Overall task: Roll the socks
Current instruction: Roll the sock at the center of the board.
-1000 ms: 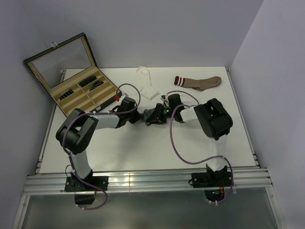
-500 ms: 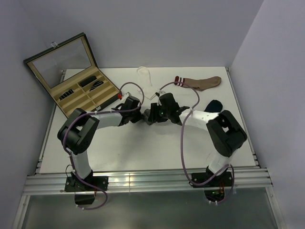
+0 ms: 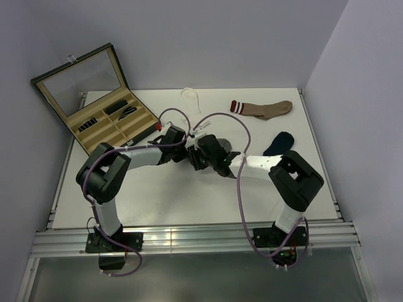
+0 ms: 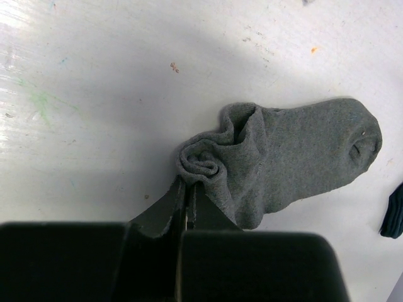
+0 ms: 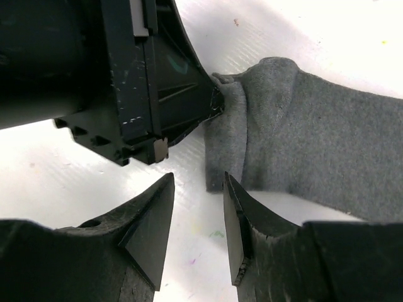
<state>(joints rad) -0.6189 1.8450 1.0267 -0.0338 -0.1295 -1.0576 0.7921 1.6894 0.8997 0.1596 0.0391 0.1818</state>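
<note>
Top view: four socks lie on the white counter (image 3: 126, 201). A limp white sock (image 3: 191, 98) and a tan sock (image 3: 264, 109) with a striped cuff sit at upper centre. A navy sock (image 3: 279, 143) is at right, and a grey sock (image 3: 224, 143) at centre is mostly hidden under the right arm (image 3: 264, 163).

Left wrist view: the left fingers (image 4: 170, 207) are clenched on the grey sock's coiled cuff. The sock is soft knit with a rounded toe. The navy sock is cut off at the right edge.

Right wrist view: the two right fingers (image 5: 154, 211) are parted and empty, beside the sock's edge.
</note>
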